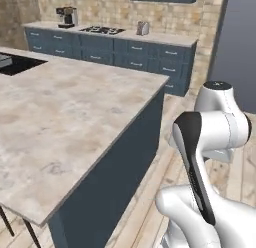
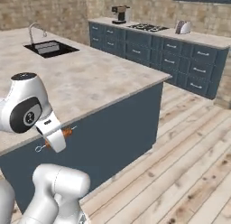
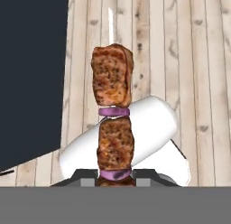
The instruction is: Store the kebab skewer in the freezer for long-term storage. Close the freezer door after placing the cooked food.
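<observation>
Carrying the kebab skewer (image 3: 113, 114) clamped in the gripper (image 3: 115, 179); the jaws are closed on the food around the middle of the skewer, so the meat chunks and purple onion rings stand up along the hand view with the bare tip poking past the top chunk; guessing it's held around the middle like that so one end leads the way onto a shelf and the fingers stay clear. In the right base view the skewer (image 2: 66, 133) sits crosswise at the gripper (image 2: 55, 141), just off the near edge of the island worktop (image 2: 90, 78), over the wooden floor (image 2: 180, 142) rather than over any surface; so it's in mid-air, nothing resting on anything.

Hard to say much about the target; the freezer and its door aren't anywhere I can make out, just the far counter run with a coffee machine (image 2: 119, 13), hob (image 2: 146, 26) and toaster (image 2: 182, 26), plus the sink (image 2: 47, 47) set into the island near its far left edge. My read is the base has to turn or drive before any placing happens. The fingertips themselves are mostly cut off at the bottom of the hand view; the skewer's lower part is out of sight there, so I can't tell from that view how much of it is left below the grip.
</observation>
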Available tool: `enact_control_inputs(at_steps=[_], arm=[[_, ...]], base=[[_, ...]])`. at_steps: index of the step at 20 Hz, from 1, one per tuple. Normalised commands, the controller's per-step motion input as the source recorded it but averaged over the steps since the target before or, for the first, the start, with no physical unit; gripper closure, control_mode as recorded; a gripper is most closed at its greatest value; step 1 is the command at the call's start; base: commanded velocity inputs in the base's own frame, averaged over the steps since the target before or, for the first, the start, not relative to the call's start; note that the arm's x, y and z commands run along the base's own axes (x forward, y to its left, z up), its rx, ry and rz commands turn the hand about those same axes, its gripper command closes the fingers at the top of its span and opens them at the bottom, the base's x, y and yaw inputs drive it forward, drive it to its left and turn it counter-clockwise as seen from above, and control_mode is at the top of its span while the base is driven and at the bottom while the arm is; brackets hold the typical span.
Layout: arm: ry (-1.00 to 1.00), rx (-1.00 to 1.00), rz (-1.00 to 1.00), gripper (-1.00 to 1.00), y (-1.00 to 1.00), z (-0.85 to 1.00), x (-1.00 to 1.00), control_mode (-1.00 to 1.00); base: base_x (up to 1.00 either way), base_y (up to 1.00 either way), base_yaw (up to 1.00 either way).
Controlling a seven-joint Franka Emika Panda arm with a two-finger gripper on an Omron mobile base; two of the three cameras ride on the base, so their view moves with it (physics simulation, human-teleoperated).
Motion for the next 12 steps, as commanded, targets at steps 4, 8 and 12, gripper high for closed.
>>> enact_control_inputs(at_steps=[4, 8, 12], arm=[[0.00, 0.00, 0.00, 1.00, 0.00, 0.00, 0.00, 1.00], [0.00, 0.00, 0.00, 1.00, 0.00, 0.00, 0.00, 1.00], [0.00, 0.00, 0.00, 1.00, 0.00, 0.00, 0.00, 1.00]], base=[[0.34, -0.03, -0.81], [0.36, 0.00, -0.80], [0.56, 0.09, -0.67]])
